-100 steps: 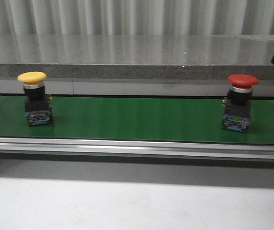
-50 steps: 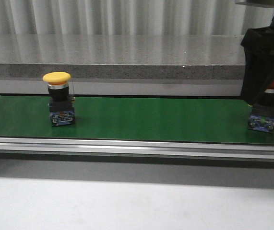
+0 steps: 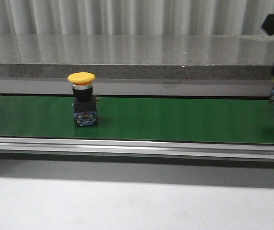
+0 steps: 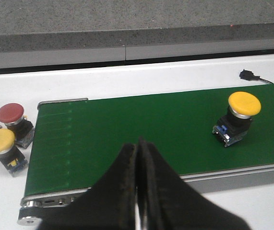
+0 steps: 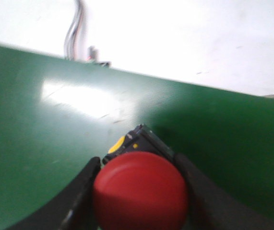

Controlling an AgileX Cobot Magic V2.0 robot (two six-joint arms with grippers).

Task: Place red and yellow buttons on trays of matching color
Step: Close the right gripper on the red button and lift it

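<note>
The right gripper (image 5: 139, 191) grasps the red button (image 5: 140, 190) between its fingers, apparently lifted just above the green belt (image 3: 175, 117). The left gripper (image 4: 137, 191) is clenched shut, empty; the yellow button (image 4: 237, 117) stands on the belt well beyond it.

No writing, brand, number or sign is showing legibly in any view. The base of the yellow button (image 3: 85, 118) is carrying small blue and red markings, possibly a label, but they are reading only as blurred specks. The green belt (image 3: 175, 120) is showing no print.
</note>
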